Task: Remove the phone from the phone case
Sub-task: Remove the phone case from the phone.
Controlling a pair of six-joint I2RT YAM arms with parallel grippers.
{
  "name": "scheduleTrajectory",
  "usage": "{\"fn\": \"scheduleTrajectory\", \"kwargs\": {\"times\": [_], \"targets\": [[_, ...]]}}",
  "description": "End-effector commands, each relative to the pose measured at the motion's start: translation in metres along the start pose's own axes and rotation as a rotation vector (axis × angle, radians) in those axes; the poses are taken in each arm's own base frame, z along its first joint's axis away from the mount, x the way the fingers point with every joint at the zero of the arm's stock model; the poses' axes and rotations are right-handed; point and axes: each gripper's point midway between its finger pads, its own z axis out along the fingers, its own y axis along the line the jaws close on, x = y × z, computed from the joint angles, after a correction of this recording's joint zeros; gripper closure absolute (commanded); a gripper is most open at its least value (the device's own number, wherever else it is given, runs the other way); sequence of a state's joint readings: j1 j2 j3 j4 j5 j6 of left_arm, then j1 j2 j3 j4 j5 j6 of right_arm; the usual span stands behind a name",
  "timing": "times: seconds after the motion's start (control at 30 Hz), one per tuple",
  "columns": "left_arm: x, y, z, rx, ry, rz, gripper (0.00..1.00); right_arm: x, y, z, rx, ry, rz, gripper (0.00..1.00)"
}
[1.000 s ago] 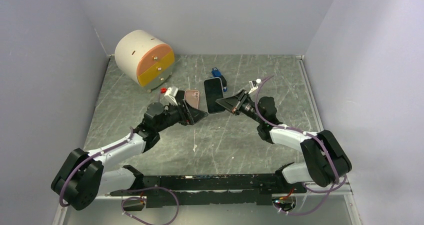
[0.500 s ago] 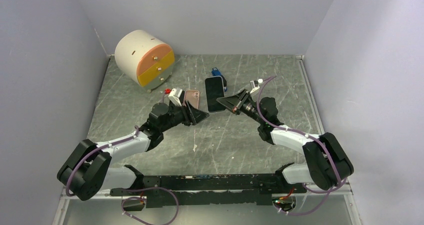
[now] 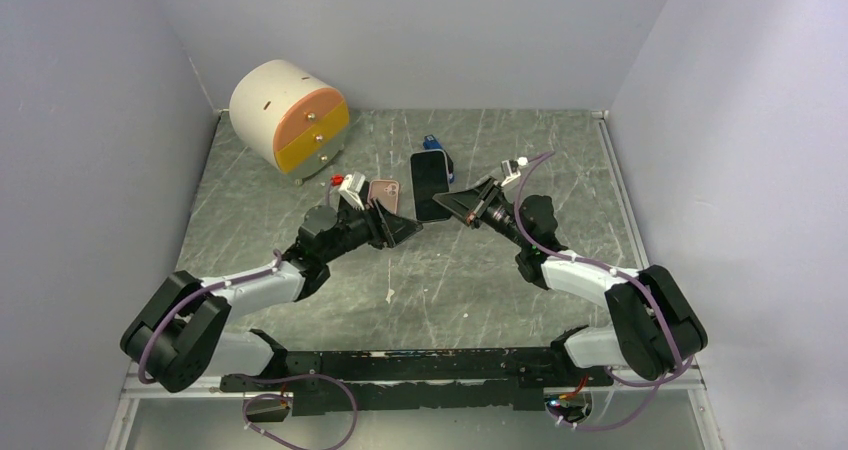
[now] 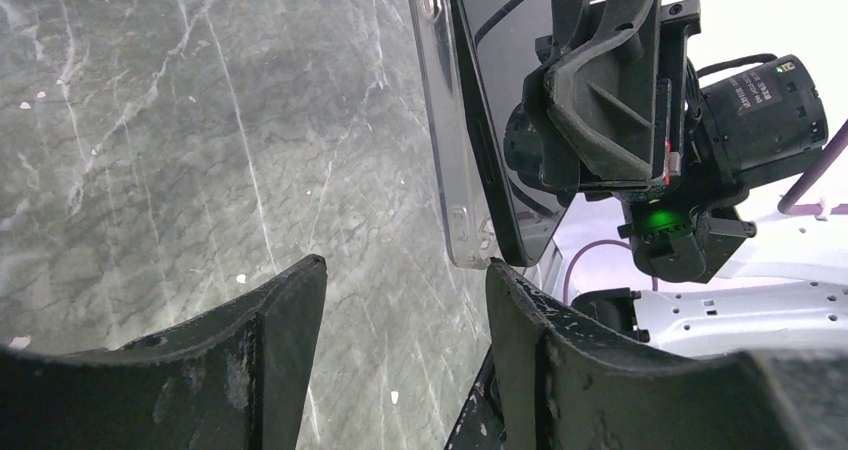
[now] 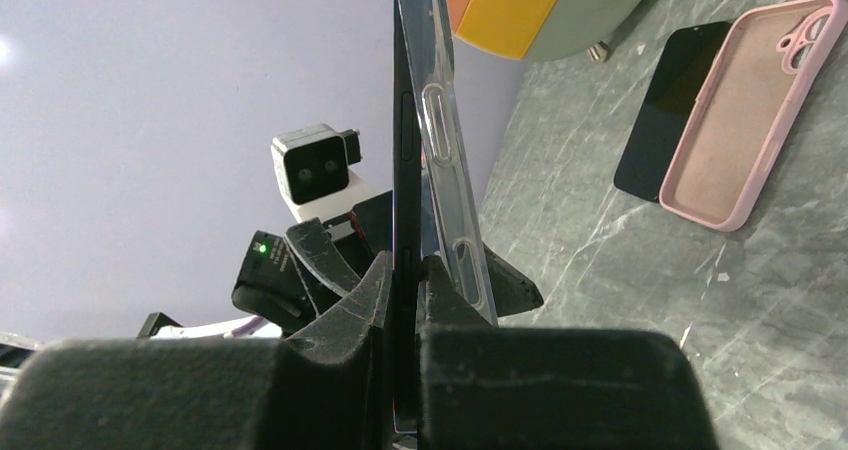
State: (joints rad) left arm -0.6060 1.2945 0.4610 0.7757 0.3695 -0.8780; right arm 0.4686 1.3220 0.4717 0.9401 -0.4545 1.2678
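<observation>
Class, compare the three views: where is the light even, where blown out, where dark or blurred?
Top view: even, soft light, faint shadows on the table. Left wrist view: upper right corner blown out white, left claw dark in front. Right wrist view: right claw, shut on the phone, looms dark and soft; the pink case is sharp.

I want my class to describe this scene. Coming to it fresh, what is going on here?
The right gripper is shut on a dark phone, holding it on edge. The phone's clear case seems to be parting from it along one side but is not off yet. The left gripper is open beside the phone's lower corner, holding nothing. A pink case lies on the table nearby.
</observation>
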Motion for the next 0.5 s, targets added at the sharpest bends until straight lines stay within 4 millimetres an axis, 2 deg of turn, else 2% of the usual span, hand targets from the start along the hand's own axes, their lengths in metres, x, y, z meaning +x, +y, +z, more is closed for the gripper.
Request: {"fn": "scheduleTrajectory", "kwargs": {"times": [0.0,0.17,0.47], "targets": [[-0.022,-0.026,0.008,0.090,-0.060,0.024,0.37,-0.003,0.038,0.001,-0.140,-0.008,-0.053,1.00],[-0.028,-0.024,0.013,0.081,-0.084,0.015,0.42,0.005,0.042,0.003,-0.158,0.019,-0.049,1.00],[-0.047,-0.035,0.019,0.104,-0.144,0.020,0.48,0.016,0.035,0.005,-0.145,0.045,-0.029,1.00]]}}
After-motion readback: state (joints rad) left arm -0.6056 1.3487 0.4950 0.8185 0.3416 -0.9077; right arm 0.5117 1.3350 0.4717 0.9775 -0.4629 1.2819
